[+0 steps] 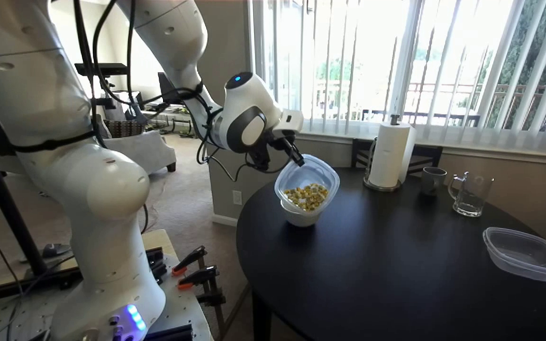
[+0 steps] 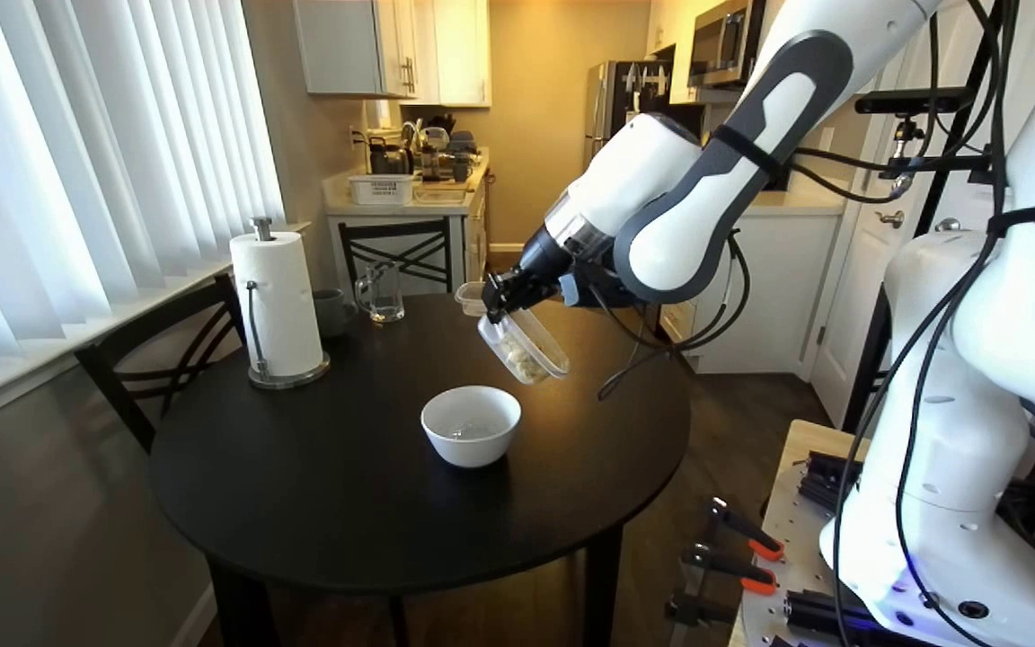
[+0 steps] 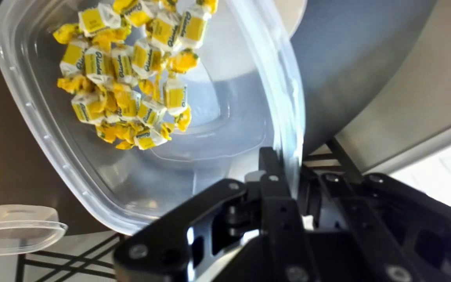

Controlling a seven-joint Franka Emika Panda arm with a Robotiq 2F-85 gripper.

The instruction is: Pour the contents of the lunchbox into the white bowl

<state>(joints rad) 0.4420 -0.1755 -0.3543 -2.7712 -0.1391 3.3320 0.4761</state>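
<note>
The lunchbox point(image 1: 318, 170), a clear plastic tub, is tilted in the air; it also shows in an exterior view point(image 2: 540, 340) and the wrist view point(image 3: 194, 172). My gripper point(image 3: 288, 168) is shut on its rim. The gripper also shows in both exterior views point(image 1: 297, 156) point(image 2: 495, 301). The contents point(image 1: 307, 196), yellow-and-white wrapped candies point(image 3: 123, 74), lie heaped in the tub's lower part. The white bowl point(image 2: 471, 440) stands upright on the table, below the tub. It is partly hidden behind the tub in an exterior view point(image 1: 299, 219). No candies show in the bowl.
A round dark table point(image 1: 377, 265) bears everything. A flatter clear container point(image 1: 524, 265) stands at its far side from the bowl. A glass mug point(image 1: 469, 196), a grey cup point(image 1: 432, 180) and a paper towel roll point(image 1: 389, 156) stand near the window side. Dark chairs point(image 2: 401, 252) surround the table.
</note>
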